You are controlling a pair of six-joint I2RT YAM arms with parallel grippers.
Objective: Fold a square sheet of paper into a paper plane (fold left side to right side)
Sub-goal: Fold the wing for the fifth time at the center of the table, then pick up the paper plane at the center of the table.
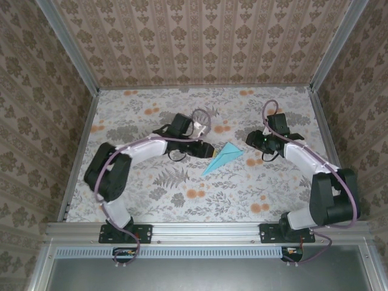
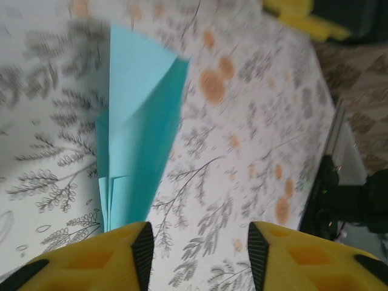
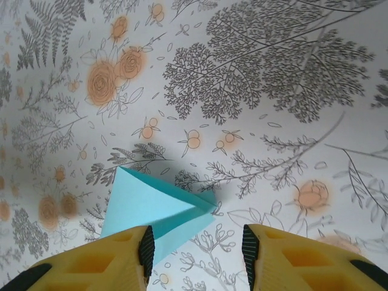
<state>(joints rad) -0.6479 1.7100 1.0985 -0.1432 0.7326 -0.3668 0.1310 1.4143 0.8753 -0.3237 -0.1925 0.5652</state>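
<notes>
The light cyan-blue paper plane [image 1: 222,159], a narrow creased dart, lies flat on the table's floral cloth of grey ferns and orange blossoms [image 1: 182,194], a little right of centre in the top view. Its point aims to the lower left and its wider end to the upper right.

The left gripper [image 1: 207,150], black with yellow fingers, sits just beside the plane's upper-left edge. In the left wrist view the plane [image 2: 139,157] runs from the upper left of the frame down towards the left-hand yellow finger [image 2: 97,260]. The left gripper [image 2: 197,254] stands released, with only patterned cloth between its fingers.

The right gripper [image 1: 248,144] is near the plane's wide end, right of centre in the top view. In the right wrist view the plane [image 3: 157,209] lies in the lower left, one corner reaching just inside the gap beside the left-hand finger [image 3: 91,264]. The right gripper [image 3: 197,257] is spread apart and grasps nothing.

Brown patterned wallpaper [image 1: 200,36] lines the enclosure walls.
</notes>
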